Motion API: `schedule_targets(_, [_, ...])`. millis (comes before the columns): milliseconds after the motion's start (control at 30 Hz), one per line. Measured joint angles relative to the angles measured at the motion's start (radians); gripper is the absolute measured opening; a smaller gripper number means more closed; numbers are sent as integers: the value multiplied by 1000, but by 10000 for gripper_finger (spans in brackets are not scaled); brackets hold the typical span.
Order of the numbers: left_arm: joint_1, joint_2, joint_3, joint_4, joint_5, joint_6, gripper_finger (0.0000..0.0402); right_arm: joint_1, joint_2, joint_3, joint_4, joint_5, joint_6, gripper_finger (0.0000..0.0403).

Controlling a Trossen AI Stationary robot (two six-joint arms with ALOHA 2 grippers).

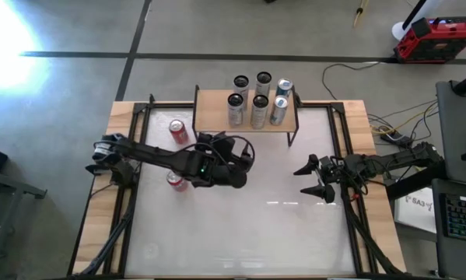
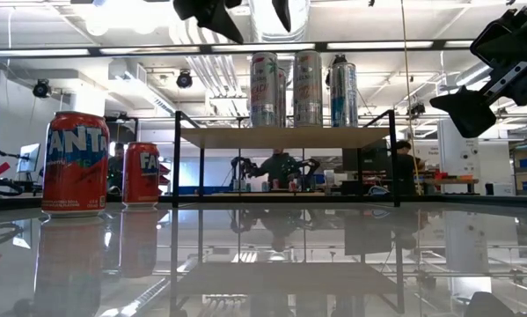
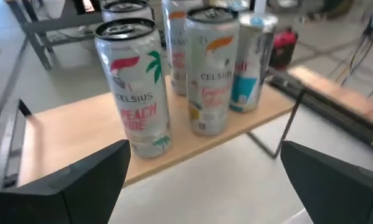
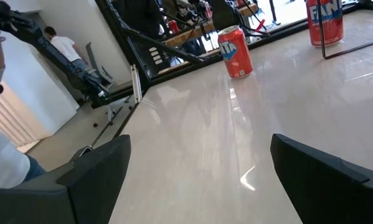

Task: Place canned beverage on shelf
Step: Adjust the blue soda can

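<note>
The shelf (image 1: 217, 113), a tan wooden top on thin black legs, stands at the table's far middle and carries several tall silver Celsius cans (image 3: 134, 93) upright. Two red Fanta cans stand upright on the table left of the shelf, one farther back (image 1: 178, 131) and one nearer (image 1: 176, 180), partly under my left arm. My left gripper (image 1: 247, 155) hovers open and empty above the table, just before the shelf's near edge, and its wrist view looks at the shelf cans. My right gripper (image 1: 312, 179) waits open and empty at the table's right.
A black metal frame (image 1: 338, 124) runs along the table's sides. The white tabletop (image 1: 256, 225) lies bare toward the near edge. Cables and a keyboard (image 1: 458, 214) lie off the table's right side. Room furniture and a person show beyond the table in the right wrist view.
</note>
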Motion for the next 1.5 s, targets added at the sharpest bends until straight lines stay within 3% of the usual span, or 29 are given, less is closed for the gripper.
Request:
schedule_targets(267, [1, -85, -13, -5, 35, 212, 398, 0, 0, 0, 0, 0, 0, 370])
schedule_targets(400, [2, -160, -81, 24, 63, 258, 398, 0, 0, 0, 0, 0, 0, 370])
schedule_targets(533, [2, -254, -255, 185, 63, 259, 398, 0, 0, 0, 0, 0, 0, 370])
schedule_targets(767, [3, -474, -706, 700, 68, 259, 398, 0, 0, 0, 0, 0, 0, 370])
schedule_targets(900, [4, -611, -918, 859, 85, 261, 398, 0, 0, 0, 0, 0, 0, 370])
schedule_targets(1067, [4, -779, -1090, 950, 89, 400, 398, 0, 0, 0, 0, 0, 0, 370])
schedule_targets(1267, [4, -977, -1202, 993, 119, 628, 398, 0, 0, 0, 0, 0, 0, 370])
schedule_targets(1500, [5, -1195, -1345, 1011, 167, 699, 398, 0, 0, 0, 0, 0, 0, 370])
